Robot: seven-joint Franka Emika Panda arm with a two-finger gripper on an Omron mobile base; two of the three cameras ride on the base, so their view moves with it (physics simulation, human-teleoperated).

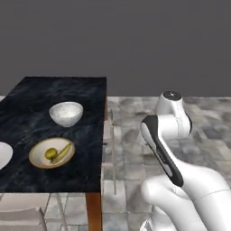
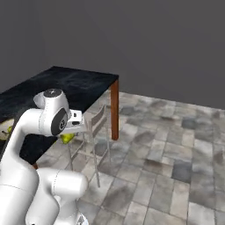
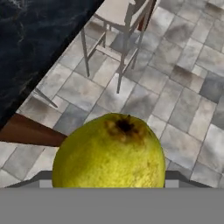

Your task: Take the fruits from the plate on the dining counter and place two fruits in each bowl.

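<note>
My gripper (image 3: pixel 109 181) is shut on the yellow-green pear (image 3: pixel 109 153), which bulks large in the hand view with its dark blossom end facing the camera. From the right base view the pear (image 2: pixel 67 138) hangs under the hand beside the dining counter (image 2: pixel 79 83), above the floor. On the black marble counter (image 1: pixel 54 90) stands the deep white bowl (image 1: pixel 66 113), with nothing seen inside. Nearer lies the tan-rimmed bowl (image 1: pixel 37 163), holding the banana (image 1: pixel 63 152) and the round olive-yellow fruit (image 1: pixel 51 153). The white plate (image 1: pixel 2 155) is cut off at the left edge.
A light metal chair (image 2: pixel 94 125) stands on the tiled floor by the counter's side, beyond the hand (image 3: pixel 122 17). The counter's wooden leg (image 2: pixel 114 110) is just beyond it. Another chair back (image 1: pixel 22 219) sits at the counter's near end.
</note>
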